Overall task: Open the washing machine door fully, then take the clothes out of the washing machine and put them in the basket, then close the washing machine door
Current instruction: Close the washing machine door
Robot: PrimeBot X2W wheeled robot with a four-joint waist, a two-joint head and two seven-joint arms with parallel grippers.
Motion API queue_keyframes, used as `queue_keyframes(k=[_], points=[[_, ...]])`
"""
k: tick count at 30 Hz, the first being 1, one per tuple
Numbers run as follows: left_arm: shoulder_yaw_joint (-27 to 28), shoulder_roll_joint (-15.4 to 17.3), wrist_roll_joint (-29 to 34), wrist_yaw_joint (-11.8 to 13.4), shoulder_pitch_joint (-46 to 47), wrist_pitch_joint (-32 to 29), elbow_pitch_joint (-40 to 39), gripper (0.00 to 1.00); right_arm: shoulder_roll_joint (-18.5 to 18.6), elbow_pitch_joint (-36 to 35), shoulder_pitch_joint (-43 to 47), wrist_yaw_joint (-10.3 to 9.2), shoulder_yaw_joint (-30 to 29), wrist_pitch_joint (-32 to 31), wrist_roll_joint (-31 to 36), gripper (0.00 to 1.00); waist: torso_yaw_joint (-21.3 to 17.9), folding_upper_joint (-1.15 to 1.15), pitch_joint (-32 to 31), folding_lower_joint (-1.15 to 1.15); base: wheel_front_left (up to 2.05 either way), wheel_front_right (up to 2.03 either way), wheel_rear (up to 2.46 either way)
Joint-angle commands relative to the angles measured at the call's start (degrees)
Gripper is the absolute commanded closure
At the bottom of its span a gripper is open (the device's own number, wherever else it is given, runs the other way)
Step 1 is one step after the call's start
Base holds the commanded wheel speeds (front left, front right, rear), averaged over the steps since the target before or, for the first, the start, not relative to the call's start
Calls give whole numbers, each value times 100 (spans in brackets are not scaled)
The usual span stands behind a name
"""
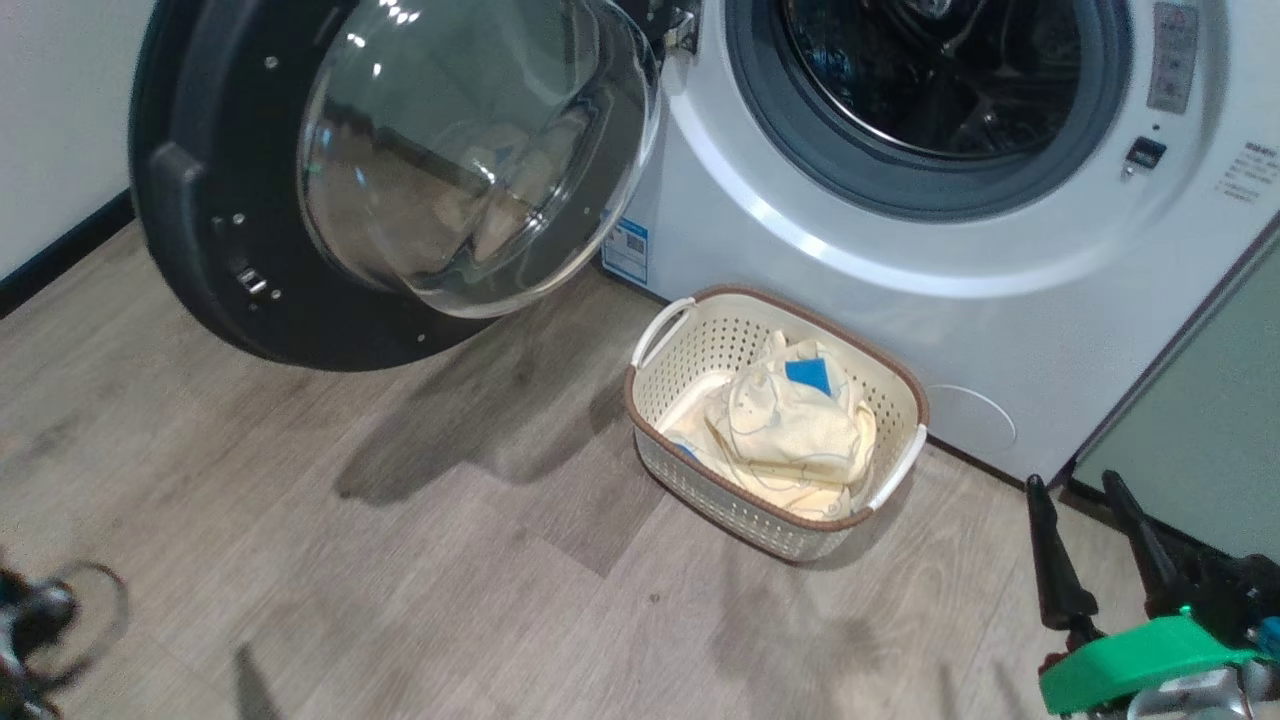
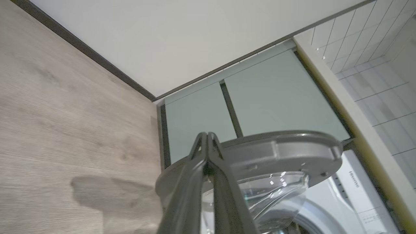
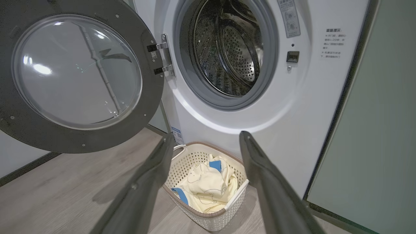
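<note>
The left gripper (image 2: 207,136) was seen with its two fingers pressed together at the tips and nothing clamped between them. It was set in front of the grey edge of the washing machine door (image 2: 286,152), though contact with that edge could not be judged. The right gripper (image 1: 1073,485) was held at four o'clock in the head view, its fingers well apart and nothing between them.

In the head view the washing machine (image 1: 800,230) was placed at one o'clock, with its door swung wide at ten o'clock. The basket (image 1: 760,297) was stood on the floor (image 1: 350,560) just in front of the machine, toward four o'clock, and the clothes (image 1: 790,430) were heaped inside it. From the right wrist, the steel drum (image 3: 227,48) was shown at twelve o'clock and the basket at six o'clock. From the left wrist, sage-green cabinet doors (image 2: 276,97) were shown at twelve o'clock and white wall tiles (image 2: 373,81) at two o'clock.

The floor was laid in pale wood-grain planks, edged by a dark skirting (image 2: 84,45) under a white wall (image 2: 162,32).
</note>
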State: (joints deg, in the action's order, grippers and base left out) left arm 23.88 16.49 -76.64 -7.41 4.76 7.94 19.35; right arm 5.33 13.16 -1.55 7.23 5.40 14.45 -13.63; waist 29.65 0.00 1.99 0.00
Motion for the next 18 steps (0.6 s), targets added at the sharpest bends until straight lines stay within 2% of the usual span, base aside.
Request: queue_keyframes(k=[1,4,7,12,18], points=[[301,395,-229,-8,435,-193,-26,100,151,-194,-172,25,94,55,-24,0,-50,0,63,0,0,0,0],[519,777,-844,-4,861,-769,493,100,191,-193,-213,25,115,55,-18,0,-129,0,149,0,0,0,0],[673,1174,-1282,123,1380,-1255,1051,100,246,-196,-266,25,125,55,-17,0,-197,0,257,0,0,0,0],[806,1747,-1670,314,2228,-1726,1837,100,350,-211,-356,25,148,55,-3,0,-335,0,457,0,0,0,0],[709,2338,-1809,515,3084,-2214,2592,100,497,-234,-457,25,157,55,15,0,-497,0,697,0,0,0,0]])
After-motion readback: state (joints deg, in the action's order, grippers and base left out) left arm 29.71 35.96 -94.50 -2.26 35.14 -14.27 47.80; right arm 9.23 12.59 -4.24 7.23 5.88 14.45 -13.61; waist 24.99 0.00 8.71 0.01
